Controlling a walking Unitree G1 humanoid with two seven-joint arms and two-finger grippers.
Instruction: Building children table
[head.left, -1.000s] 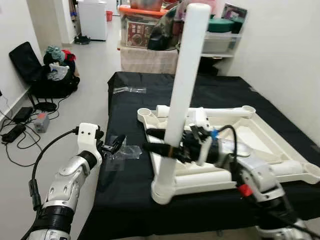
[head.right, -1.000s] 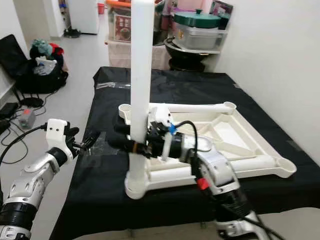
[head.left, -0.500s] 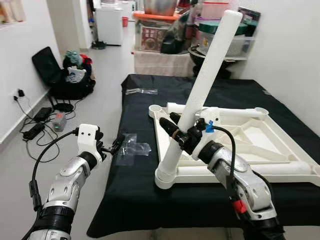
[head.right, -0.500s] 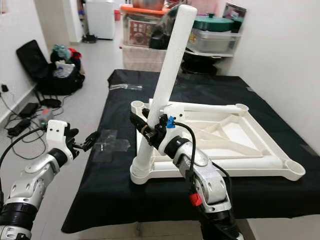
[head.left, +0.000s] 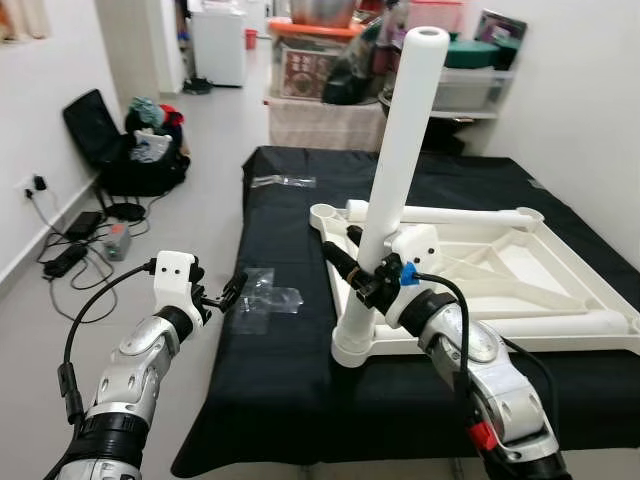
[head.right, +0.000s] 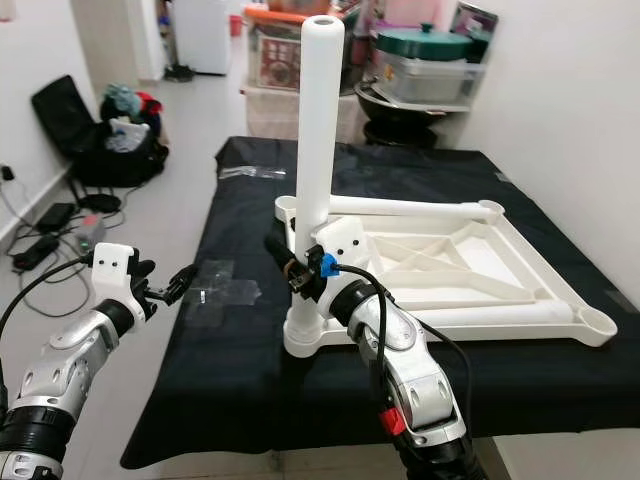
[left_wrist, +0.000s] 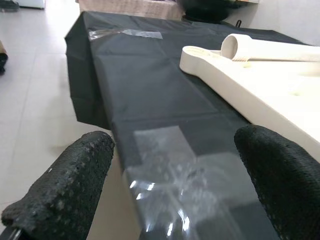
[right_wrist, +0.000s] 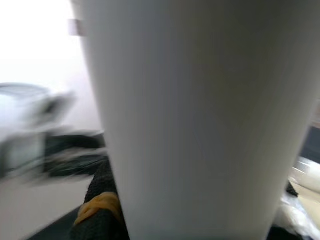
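Straightened since before: leg (head.left: 396, 150) upright in corner socket (head.left: 352, 350) (right claw (head.left: 352, 274) pinching it).

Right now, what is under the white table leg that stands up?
Under the table leg is the corner socket of the upturned white tabletop, on a black cloth. The leg's end inside the socket is hidden.

R arm reaches fwd, right gripper (head.left: 362, 272) clamped w/ both fingers closed. L arm extended, left gripper (left_wrist: 170, 175) fingers (left_wrist: 65, 185) spread apart, hovering at table's near-left edge.
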